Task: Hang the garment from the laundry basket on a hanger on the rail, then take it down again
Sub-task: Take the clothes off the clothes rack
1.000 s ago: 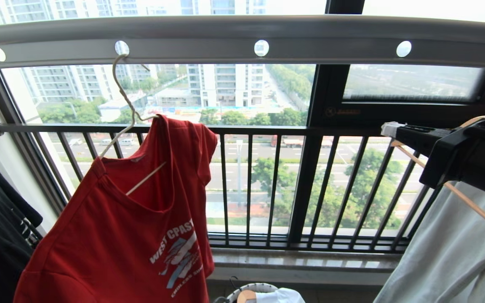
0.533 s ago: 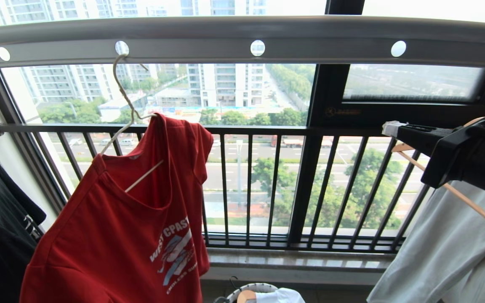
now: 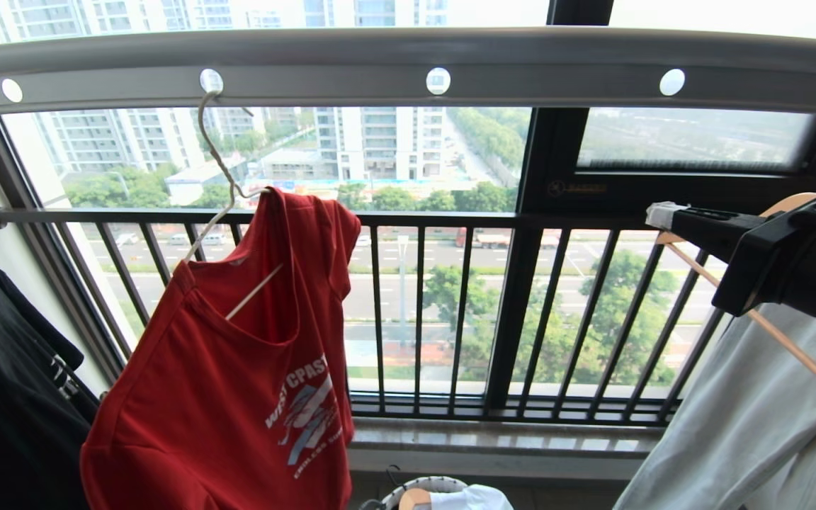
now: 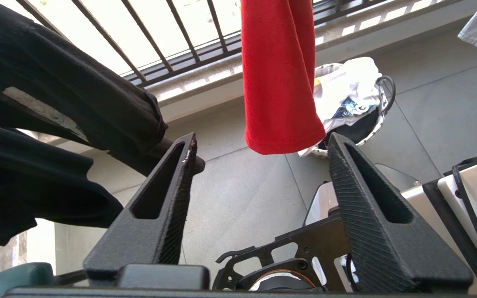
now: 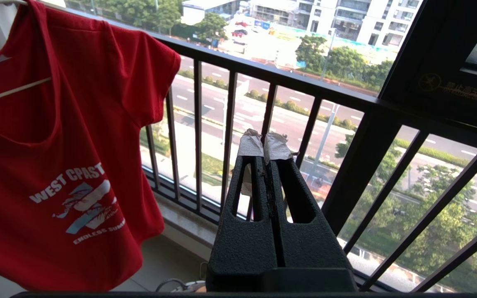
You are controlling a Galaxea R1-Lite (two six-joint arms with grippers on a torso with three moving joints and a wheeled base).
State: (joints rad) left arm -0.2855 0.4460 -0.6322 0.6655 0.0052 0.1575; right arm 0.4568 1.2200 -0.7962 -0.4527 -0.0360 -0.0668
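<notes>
The red garment [image 3: 238, 397] hangs on the thin cream hanger [image 3: 218, 166], whose hook sits in a hole of the grey rail [image 3: 408, 53]. The hanger tilts, so the shirt's left shoulder rides high. In the left wrist view my left gripper [image 4: 262, 140] is open and empty, below the garment's hem [image 4: 278, 82] and apart from it. It is out of the head view. My right gripper [image 3: 656, 216] is raised at the right, shut on nothing [image 5: 263, 142]. The laundry basket [image 3: 443, 483] stands on the floor beneath, with white cloth in it [image 4: 381, 111].
A black T-shirt [image 3: 4, 397] hangs at the far left, close to my left gripper [image 4: 56, 103]. A pale grey-green garment [image 3: 755, 425] on a wooden hanger [image 3: 769, 326] hangs behind my right arm. The black barred window railing [image 3: 408, 219] runs behind everything.
The red garment and its hanger have swung to the right, its lower edge moving away from the black T-shirt. My right gripper has stayed in place.
</notes>
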